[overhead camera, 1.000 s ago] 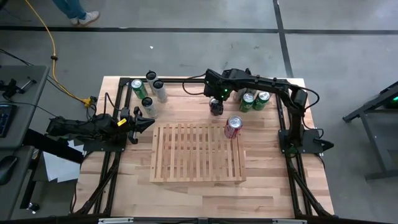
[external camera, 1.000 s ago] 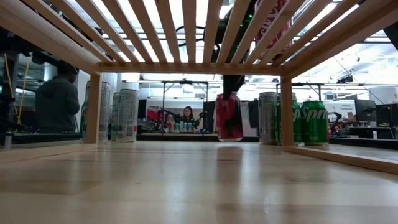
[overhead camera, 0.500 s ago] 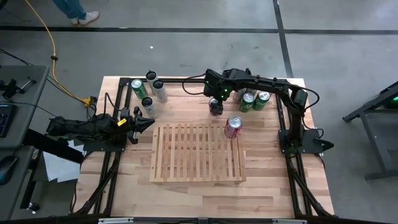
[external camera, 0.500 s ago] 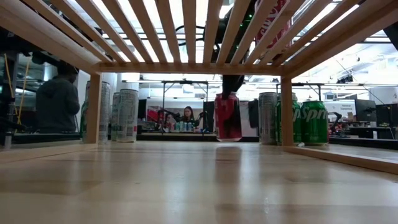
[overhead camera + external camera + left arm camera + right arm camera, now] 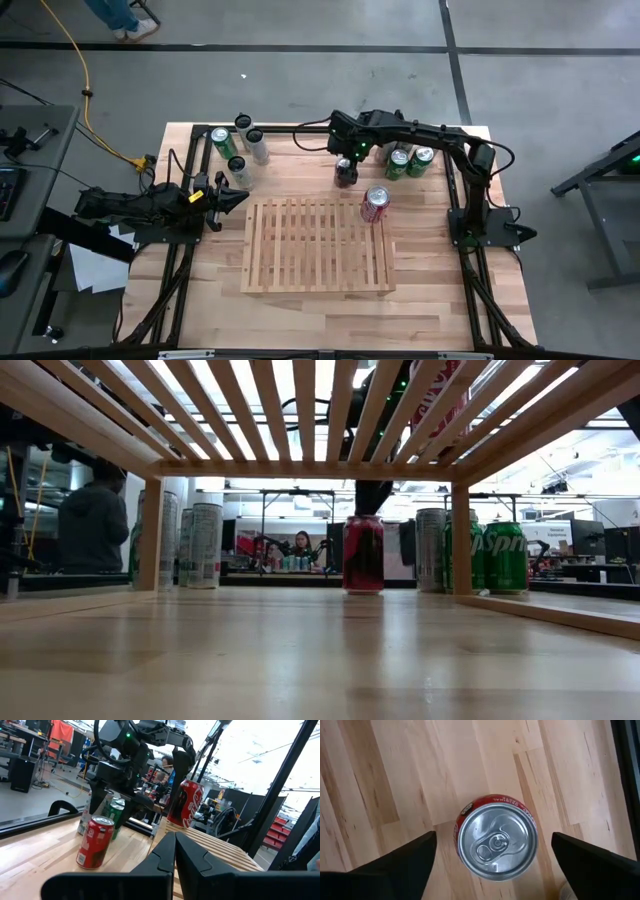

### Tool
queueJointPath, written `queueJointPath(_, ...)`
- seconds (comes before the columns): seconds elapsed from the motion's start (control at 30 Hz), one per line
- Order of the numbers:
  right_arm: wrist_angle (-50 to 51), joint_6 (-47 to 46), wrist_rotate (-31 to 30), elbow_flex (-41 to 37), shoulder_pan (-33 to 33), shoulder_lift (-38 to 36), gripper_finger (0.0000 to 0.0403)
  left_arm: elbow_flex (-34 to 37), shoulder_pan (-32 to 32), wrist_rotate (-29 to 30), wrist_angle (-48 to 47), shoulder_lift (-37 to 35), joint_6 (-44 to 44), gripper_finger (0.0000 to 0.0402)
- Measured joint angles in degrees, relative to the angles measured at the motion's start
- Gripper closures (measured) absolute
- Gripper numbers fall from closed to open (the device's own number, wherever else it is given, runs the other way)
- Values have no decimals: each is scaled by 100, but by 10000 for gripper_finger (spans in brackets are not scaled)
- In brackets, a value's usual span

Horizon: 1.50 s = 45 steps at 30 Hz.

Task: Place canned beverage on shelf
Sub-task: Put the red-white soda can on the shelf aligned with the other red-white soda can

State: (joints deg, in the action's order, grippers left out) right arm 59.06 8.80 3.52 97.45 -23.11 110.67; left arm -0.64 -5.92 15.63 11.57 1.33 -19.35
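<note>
We see red can point(image 5: 496, 836) upright on tabletop point(image 5: 300, 170), just behind shelf point(image 5: 318, 246), directly beneath right gripper point(image 5: 495, 852). Its fingers point(image 5: 402, 862) spread wide, flanking can, touching nothing. Left gripper point(image 5: 228, 197) waits left of shelf, fingers together.

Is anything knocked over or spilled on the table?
No. The red can under the right gripper stands upright on the table, fingers open on either side. Another red can stands on the shelf. No spills show.
</note>
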Motion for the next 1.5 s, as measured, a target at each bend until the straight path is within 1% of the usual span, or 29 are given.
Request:
queueJointPath(0.13,18,-51,1,8,-1,0,13,-1,-1,-1,0,-1,0,398)
queueJointPath(0.3,74,-547,151,325,-49,7,12,-1,-1,-1,0,0,0,398)
queueJointPath(0.53,8,-1739,-92,985,-63,9,11,0,-1,1,0,0,0,398)
queueJointPath(0.63,20,-2966,-447,1061,-39,4,11,0,-1,-1,0,-1,0,398)
queueJointPath(0.73,283,-4110,-917,1054,37,21,11,0,-1,0,0,1,0,398)
queueJointPath(0.9,415,-5194,-2096,1046,386,60,11,0,1,-1,0,-1,0,398)
queueJointPath(0.97,326,-5358,-2268,1047,507,57,11,0,-1,-1,0,-1,-2,398)
queueJointPath(1.1,417,-5403,-2217,1047,684,57,11,0,1,-1,-4,-1,-2,398)
queueJointPath(1.27,745,-5697,-2526,1047,797,195,11,0,-1,-1,-7,-1,0,398)
queueJointPath(1.33,895,-5768,-2343,1047,758,295,11,0,-1,1,-17,1,0,398)
queueJointPath(1.5,921,-5621,-1548,1045,554,625,11,0,-1,1,-26,-1,0,398)
